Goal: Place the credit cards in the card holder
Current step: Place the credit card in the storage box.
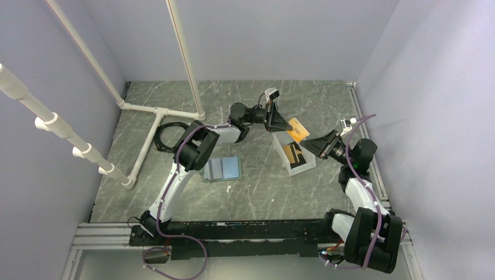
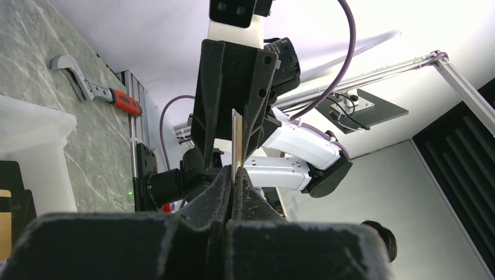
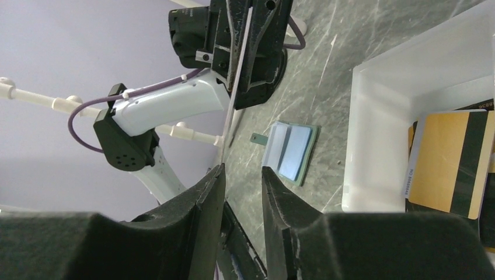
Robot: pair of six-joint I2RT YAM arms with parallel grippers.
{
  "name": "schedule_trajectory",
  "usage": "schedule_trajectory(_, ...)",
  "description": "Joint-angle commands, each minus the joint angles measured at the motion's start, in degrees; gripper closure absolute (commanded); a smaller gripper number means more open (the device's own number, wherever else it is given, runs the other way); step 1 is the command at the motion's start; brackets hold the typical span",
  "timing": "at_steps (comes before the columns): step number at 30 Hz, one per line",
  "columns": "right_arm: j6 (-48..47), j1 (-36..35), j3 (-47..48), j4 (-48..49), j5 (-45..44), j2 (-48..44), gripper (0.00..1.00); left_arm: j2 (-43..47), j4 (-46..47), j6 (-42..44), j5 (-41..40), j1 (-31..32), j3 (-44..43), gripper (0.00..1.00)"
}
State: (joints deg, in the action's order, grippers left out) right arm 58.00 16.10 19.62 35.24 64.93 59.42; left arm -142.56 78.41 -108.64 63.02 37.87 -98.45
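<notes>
Orange card (image 1: 298,129) pinched in left pincer (image 2: 235,178), right pincer (image 3: 242,175) agape alongside

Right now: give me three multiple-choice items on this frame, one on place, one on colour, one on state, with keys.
1. Where is the holder?
A. on the table, left of the bin
B. inside the bin
C. held in the air

2. What colour is the holder's inside?
A. red
B. light blue
C. black

3. How is the left gripper?
A. open and empty
B. out of view
C. shut on a card

Key:
1 A: it lies open on the table, apart from the bin.
2 B: its open face shows light blue.
3 C: its fingers pinch the card's end.
</notes>
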Motion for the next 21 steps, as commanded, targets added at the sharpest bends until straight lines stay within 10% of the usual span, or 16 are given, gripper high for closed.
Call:
schedule_trajectory(1, 0.77, 0.19, -0.13, 5.44, 1.82, -0.95, 0.68, 0.43, 1.55, 1.26, -0.25, 0.19, -1.67, 1.00)
schedule_trajectory(21, 0.46, 0.15, 3.40, 1.37, 0.37, 3.41, 0.76, 0.64, 4.91, -1.39, -0.38, 0.78, -1.30, 1.00)
